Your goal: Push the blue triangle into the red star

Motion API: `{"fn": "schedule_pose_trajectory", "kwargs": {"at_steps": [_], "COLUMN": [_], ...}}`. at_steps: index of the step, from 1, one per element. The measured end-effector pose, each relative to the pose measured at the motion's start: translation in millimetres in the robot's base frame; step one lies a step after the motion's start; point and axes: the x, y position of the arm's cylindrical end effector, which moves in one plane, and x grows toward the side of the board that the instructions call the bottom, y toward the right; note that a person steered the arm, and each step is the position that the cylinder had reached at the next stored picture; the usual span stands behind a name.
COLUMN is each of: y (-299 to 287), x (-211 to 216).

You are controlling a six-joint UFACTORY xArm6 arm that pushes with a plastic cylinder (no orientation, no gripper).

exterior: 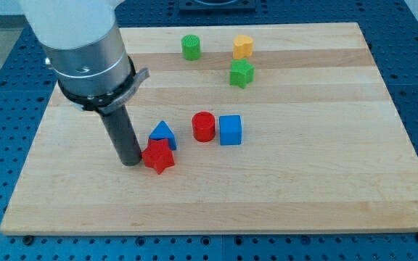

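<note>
The blue triangle (163, 133) sits left of the board's middle, touching the red star (158, 156) just below it. My tip (130, 161) stands on the board right against the red star's left side, and below-left of the blue triangle. The dark rod rises from the tip to the grey arm body at the view's top left.
A red cylinder (204, 126) and a blue cube (230, 130) stand to the right of the triangle. A green cylinder (191, 47), an orange block (243, 46) and a green star (242, 73) are near the view's top. The wooden board (325, 188) lies on a blue perforated table.
</note>
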Motion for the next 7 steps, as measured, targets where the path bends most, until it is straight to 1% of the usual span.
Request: {"fn": "schedule_pose_trajectory", "kwargs": {"at_steps": [1,2,4,5,6,7], "y": [29.0,29.2,35.0,12.7,-18.0,-41.3], "x": [-3.8,9.1,81.3,81.5,57.5,-0.9]}}
